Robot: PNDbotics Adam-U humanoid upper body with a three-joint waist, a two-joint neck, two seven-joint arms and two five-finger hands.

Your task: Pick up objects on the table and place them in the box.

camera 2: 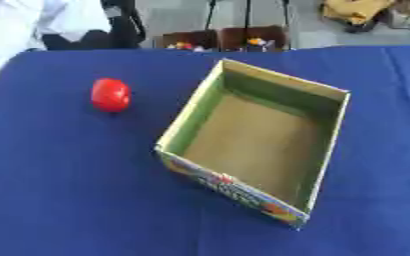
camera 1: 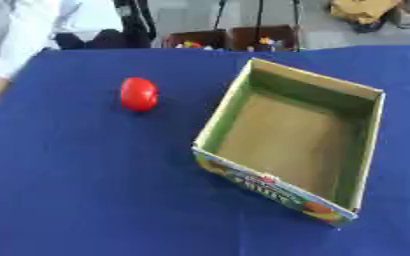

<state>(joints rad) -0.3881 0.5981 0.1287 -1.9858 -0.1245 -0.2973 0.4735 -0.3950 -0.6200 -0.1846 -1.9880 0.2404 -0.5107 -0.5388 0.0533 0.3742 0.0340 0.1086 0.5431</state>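
Task not yet started, by look of things: box [camera 1: 359, 145] holds nothing, bare brown floor showing. One object left to move: red object [camera 1: 138, 94], on blue surface [camera 1: 86, 190].

Neither robot hand in either view, so state of hands not shown; no hand to place things by. Red object sits apart from box, off its left wall, toward far side of surface.

Red object: rounded, egg-like, glossy, lying on its side, small shadow under it. Box: open-topped cardboard, green inner walls, printed colourful front panel, set askew.
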